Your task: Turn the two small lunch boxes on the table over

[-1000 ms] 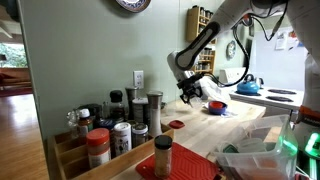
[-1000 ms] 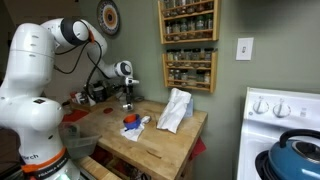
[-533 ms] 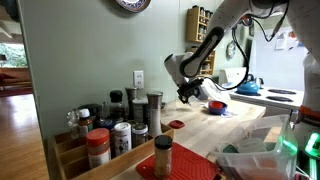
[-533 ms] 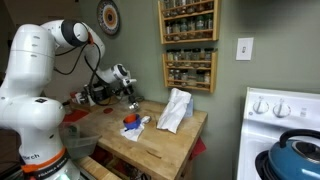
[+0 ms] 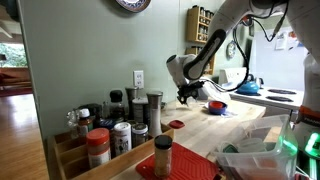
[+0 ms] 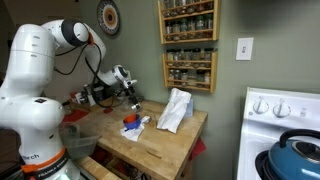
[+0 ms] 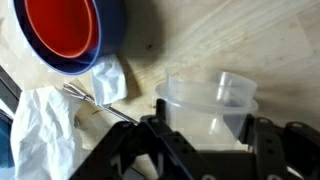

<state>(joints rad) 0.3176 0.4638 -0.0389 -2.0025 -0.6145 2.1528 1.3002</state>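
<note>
Gripping 1 clear lunch box [image 7: 205,95], claw [image 7: 207,130] clenched on its sides above table [image 7: 260,40]

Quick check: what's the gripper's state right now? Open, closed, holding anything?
Gripper: closed on the small clear plastic lunch box, which sits between its fingers.

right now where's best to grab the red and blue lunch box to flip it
Pinch the rim of the red and blue lunch box, probably from above, one finger inside and one outside: it sits open side up, and its round walls look thin.
</note>
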